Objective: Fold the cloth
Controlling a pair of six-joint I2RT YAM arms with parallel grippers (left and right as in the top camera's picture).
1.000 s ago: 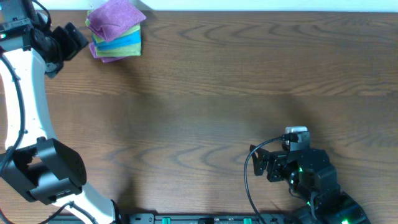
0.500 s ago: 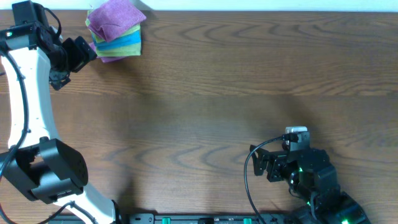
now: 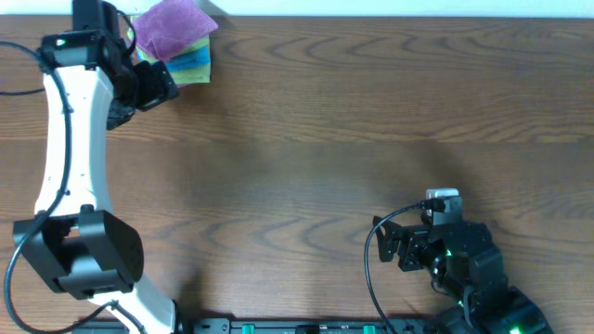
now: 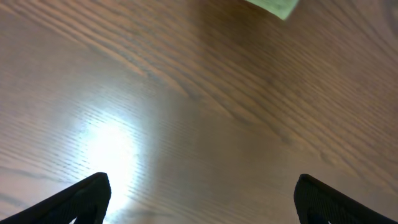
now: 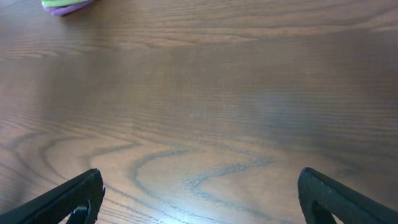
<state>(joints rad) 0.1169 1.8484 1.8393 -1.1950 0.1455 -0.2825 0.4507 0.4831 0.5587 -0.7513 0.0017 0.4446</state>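
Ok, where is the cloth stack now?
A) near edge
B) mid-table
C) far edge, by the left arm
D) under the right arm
C: overhead, the stack sits at the far edge of the table, at the tip of the left arm; the right arm is at the near edge.

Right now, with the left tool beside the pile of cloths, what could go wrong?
1. The cloth stack has several layers, so the open left tool may pinch more than one.
2. The stack lies at the far edge of the table; a push could slide it off.
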